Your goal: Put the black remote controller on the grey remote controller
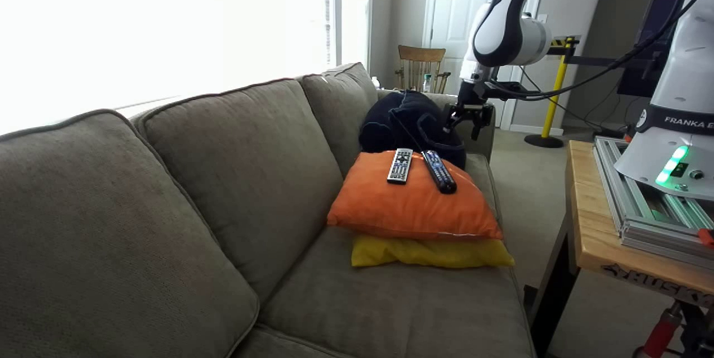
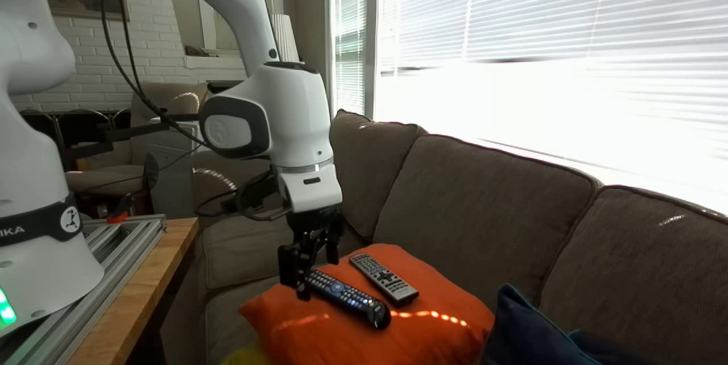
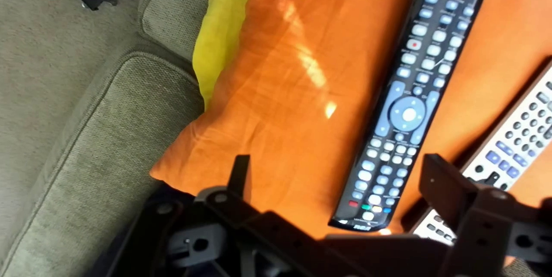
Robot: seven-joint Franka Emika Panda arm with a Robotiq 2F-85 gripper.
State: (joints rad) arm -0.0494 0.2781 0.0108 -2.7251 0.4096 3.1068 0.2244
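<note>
The black remote controller (image 1: 439, 172) lies on an orange pillow, buttons up, in both exterior views (image 2: 348, 298). The grey remote controller (image 1: 400, 167) lies beside it on the same pillow, apart from it, nearer the sofa back (image 2: 384, 278). My gripper (image 1: 462, 128) is open and empty above the pillow's edge (image 2: 318, 278). In the wrist view my gripper (image 3: 336, 160) has the lower end of the black remote (image 3: 401, 113) between its fingers, nearer the right finger and not touched. The right finger hides part of the grey remote (image 3: 513, 147).
The orange pillow (image 1: 379, 207) rests on a yellow pillow (image 1: 429, 252) on the sofa seat (image 1: 413, 308). A dark cloth bundle (image 1: 413, 118) lies behind the pillow. The sofa back (image 1: 240, 179) and a wooden table (image 1: 585, 218) under the robot base flank the seat.
</note>
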